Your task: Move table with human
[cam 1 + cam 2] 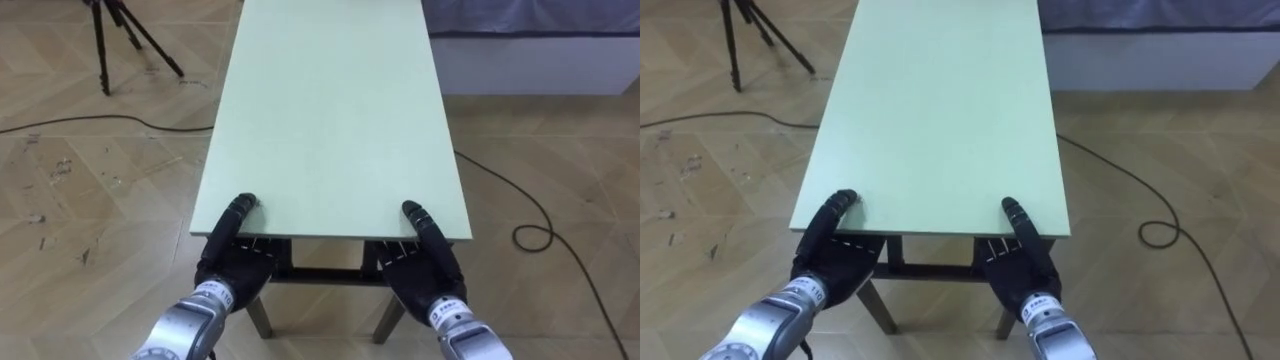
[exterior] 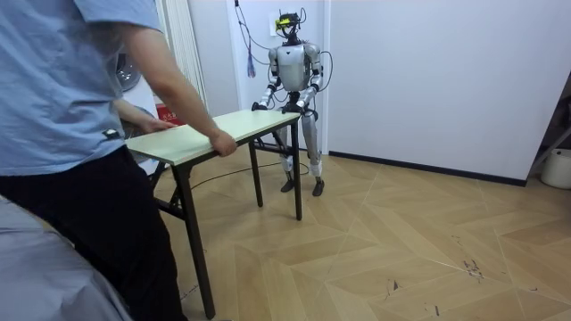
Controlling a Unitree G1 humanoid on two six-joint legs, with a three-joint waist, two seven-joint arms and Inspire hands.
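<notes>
A long pale green table [image 1: 330,110] on dark folding legs stretches away from me. My left hand [image 1: 232,262] grips its near edge at the left corner, thumb on top and palm below. At the right corner my right hand [image 1: 425,265] holds the same edge the same way. In the room view I stand at the far end of the table [image 2: 219,125] by a white wall. A person [image 2: 71,107] in a blue shirt stands at the near end, and the person's hand [image 2: 221,143] clasps that end's edge.
A black tripod [image 1: 120,35] stands on the wooden floor at the far left. A dark cable [image 1: 520,215] loops across the floor on the right. A bed [image 1: 530,50] with a white base lies beyond the table's far right. A white bucket [image 2: 558,168] sits by the wall.
</notes>
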